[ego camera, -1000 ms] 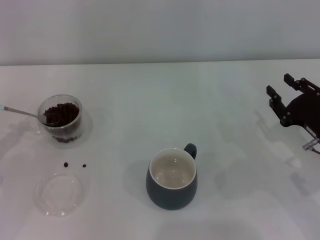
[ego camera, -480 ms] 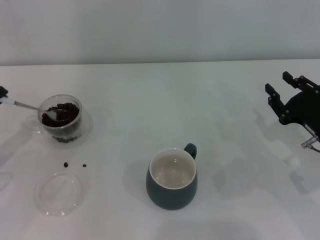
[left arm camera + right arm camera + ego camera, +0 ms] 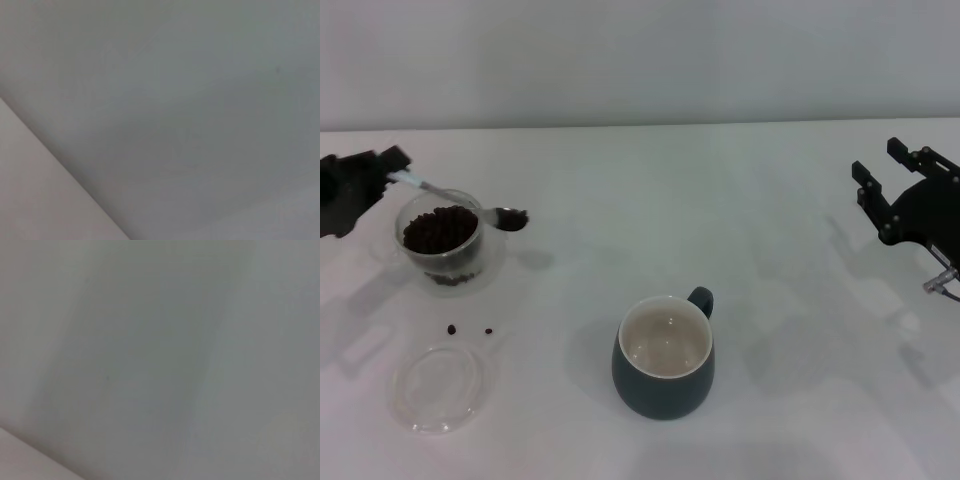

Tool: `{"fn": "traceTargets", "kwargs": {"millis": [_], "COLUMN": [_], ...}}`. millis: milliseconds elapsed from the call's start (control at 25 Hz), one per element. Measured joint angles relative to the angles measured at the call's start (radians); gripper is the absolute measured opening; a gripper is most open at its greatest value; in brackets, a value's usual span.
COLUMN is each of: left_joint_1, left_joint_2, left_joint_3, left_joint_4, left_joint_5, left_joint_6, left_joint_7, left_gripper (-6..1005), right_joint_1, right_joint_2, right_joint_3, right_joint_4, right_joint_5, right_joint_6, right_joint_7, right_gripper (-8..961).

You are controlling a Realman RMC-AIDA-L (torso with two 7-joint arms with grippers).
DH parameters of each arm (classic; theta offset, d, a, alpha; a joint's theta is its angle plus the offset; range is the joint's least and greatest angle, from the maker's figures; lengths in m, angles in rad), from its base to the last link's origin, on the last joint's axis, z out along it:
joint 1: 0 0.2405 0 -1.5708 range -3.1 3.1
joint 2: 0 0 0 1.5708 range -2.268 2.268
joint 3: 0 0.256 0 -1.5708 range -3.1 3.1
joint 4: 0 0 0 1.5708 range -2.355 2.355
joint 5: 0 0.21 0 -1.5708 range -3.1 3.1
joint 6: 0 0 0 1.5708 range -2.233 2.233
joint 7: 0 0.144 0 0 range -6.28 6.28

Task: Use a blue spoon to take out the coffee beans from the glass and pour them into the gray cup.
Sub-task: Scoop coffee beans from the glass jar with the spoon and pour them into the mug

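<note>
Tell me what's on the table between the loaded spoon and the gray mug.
Nothing: in the head view only bare white table lies between the blue spoon with coffee beans and the gray cup.

Clear, glossy glass with double walls, shiny metal bowl on the blue spoon, matt dark brown coffee beans, smooth glazed ceramic gray cup with cream inside, matt white table, transparent glass dish, matt black grippers

Dark brown coffee beans, blue-gray cup cream inside, white table.
</note>
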Motion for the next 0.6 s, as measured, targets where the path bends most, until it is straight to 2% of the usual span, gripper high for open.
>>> {"fn": "traceTargets", "kwargs": {"millis": [320,600], "left_joint_1": [-0.069,-0.111], "left_joint_2": [-0.013,-0.031], "left_joint_3": [0.018,0.069], "left_joint_4": [-0.025,-0.027], "left_joint_5": [0.035,0.037], "left_joint_6": [0.0,-0.005], "left_joint_7": [-0.003,-0.018], "left_gripper": [131,130], "right_joint_1": [-0.004,0.001], "right_joint_2": [0.0,0.0], "right_joint_3": [0.001,0.002], "right_joint_4": [-0.029,-0.04], "right_joint_5": [0.005,0.006], "right_joint_6": [-0.001,0.006], "right_joint_7": [0.0,0.002], "right_gripper": [463,463]}}
